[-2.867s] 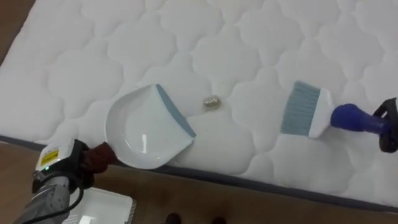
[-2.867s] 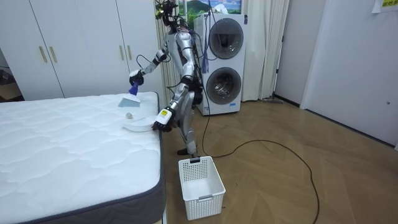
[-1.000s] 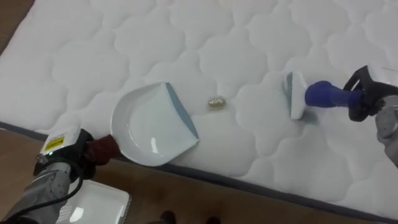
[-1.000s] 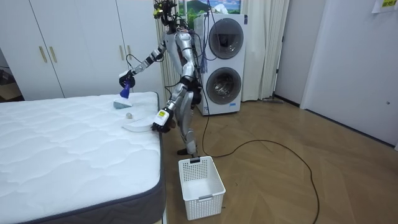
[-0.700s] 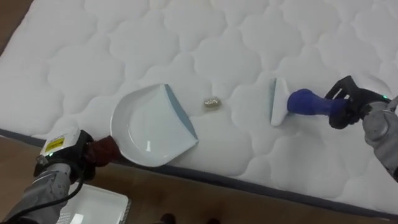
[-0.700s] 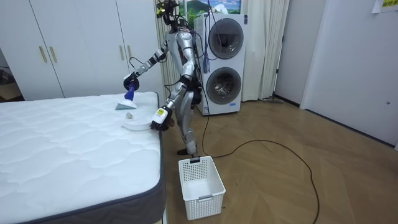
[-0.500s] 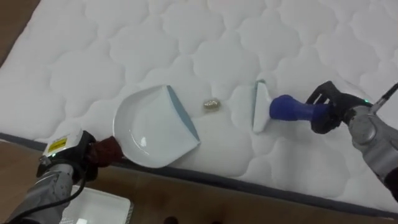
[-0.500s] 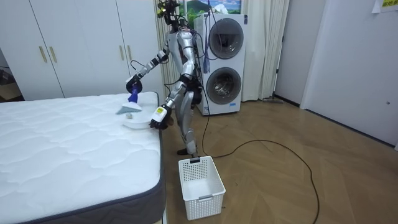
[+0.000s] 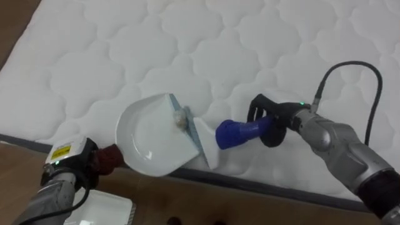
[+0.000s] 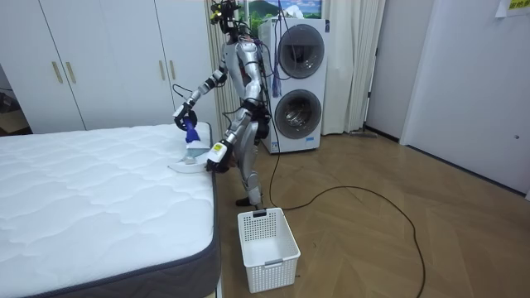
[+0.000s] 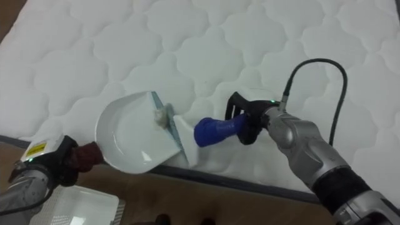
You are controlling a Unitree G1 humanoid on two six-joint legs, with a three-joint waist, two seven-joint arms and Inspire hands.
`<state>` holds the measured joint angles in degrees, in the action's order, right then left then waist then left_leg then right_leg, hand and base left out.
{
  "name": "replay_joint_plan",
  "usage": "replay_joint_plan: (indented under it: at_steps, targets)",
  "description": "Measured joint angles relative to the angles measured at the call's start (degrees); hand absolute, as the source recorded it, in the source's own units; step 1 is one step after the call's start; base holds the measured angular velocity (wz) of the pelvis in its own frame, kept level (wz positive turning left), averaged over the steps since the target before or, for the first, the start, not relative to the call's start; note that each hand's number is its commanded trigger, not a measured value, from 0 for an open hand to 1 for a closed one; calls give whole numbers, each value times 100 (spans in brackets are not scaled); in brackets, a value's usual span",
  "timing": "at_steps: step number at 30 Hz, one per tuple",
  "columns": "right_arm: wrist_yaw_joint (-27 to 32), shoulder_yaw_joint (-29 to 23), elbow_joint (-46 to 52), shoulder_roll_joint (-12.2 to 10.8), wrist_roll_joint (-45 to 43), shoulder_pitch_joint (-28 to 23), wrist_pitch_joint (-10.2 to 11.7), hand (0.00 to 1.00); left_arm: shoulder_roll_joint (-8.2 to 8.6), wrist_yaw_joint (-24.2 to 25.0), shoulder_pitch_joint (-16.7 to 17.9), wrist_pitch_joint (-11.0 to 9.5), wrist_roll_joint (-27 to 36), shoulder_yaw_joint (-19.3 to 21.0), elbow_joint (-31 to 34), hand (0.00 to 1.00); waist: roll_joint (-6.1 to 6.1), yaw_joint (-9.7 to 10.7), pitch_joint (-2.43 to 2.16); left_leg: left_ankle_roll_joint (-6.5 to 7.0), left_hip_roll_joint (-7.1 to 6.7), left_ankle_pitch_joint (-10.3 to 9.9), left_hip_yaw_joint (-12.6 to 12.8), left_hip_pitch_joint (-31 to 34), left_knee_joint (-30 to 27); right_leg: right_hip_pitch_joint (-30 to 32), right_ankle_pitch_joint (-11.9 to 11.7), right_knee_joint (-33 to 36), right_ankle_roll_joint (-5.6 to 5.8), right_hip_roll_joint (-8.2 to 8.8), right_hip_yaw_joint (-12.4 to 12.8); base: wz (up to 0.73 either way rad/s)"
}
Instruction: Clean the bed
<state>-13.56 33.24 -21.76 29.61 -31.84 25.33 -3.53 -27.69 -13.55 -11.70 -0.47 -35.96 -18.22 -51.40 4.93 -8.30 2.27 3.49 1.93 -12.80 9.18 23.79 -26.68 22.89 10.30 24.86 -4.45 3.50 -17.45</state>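
A white dustpan (image 9: 147, 140) with a grey-blue lip lies on the white quilted mattress (image 9: 250, 44) near its front edge. My left hand (image 9: 92, 164) is shut on its dark red handle (image 9: 111, 156), just off the bed's edge. A small pale piece of litter (image 9: 181, 117) sits right at the pan's lip. The white head of a brush (image 9: 207, 149) presses against that lip. My right hand (image 9: 272, 119) is shut on the brush's blue handle (image 9: 236, 132). In the room view I stand at the bed's corner with the brush (image 10: 191, 132) over the dustpan (image 10: 185, 164).
A white plastic basket (image 10: 267, 238) stands on the wooden floor beside the bed, and its rim (image 9: 109, 201) shows below my left arm. Stacked washing machines (image 10: 296, 79) are behind me. White wardrobes (image 10: 99, 58) line the wall beyond the bed.
My right hand has swept the brush leftward across the mattress, pushing the litter from the open mattress to the dustpan's lip. The dustpan has stayed put in my left hand.
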Motion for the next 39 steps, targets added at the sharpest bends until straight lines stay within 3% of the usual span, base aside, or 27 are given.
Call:
replay_joint_plan:
  at_steps: [5,13,24,27,29,36,39]
  targets:
    - [-177,147,434,4,-306,-20,38,100,-6,-175,180,-41,-3,3,59,100,3,-4,-11,1,-9,0,-3,46,-12,39,10,0,9,9,-1,0]
    - [-238,207,989,-31,-468,-13,313,100,-6,-254,186,-157,6,-4,45,100,6,-30,-25,3,-51,0,-67,164,-87,192,42,178,15,73,-23,0]
    - [-8,208,1059,-11,-456,-67,718,100,-4,-257,306,-276,52,-35,-47,100,21,14,-34,17,-118,10,-157,157,-18,156,109,180,1,149,-116,5]
    - [52,200,805,-19,-60,-92,772,100,3,-260,357,-279,55,-34,-47,100,24,16,-35,23,-116,13,-152,83,-13,71,101,187,23,139,-102,0]
    - [117,114,451,-44,246,-120,820,100,7,-265,361,-286,50,-29,-21,100,23,53,-35,24,-121,12,-165,54,-19,22,117,177,49,145,-120,9]
    - [427,-908,-70,-132,1140,-975,898,100,51,-443,367,-359,47,85,69,100,20,241,-33,38,-121,2,-171,56,-50,-27,132,129,75,134,-100,5]
    - [633,-1364,-68,-268,1431,-1589,904,100,263,-637,495,-367,48,321,287,100,13,351,-34,41,-116,0,-145,-120,40,-221,126,4,97,118,-109,3]
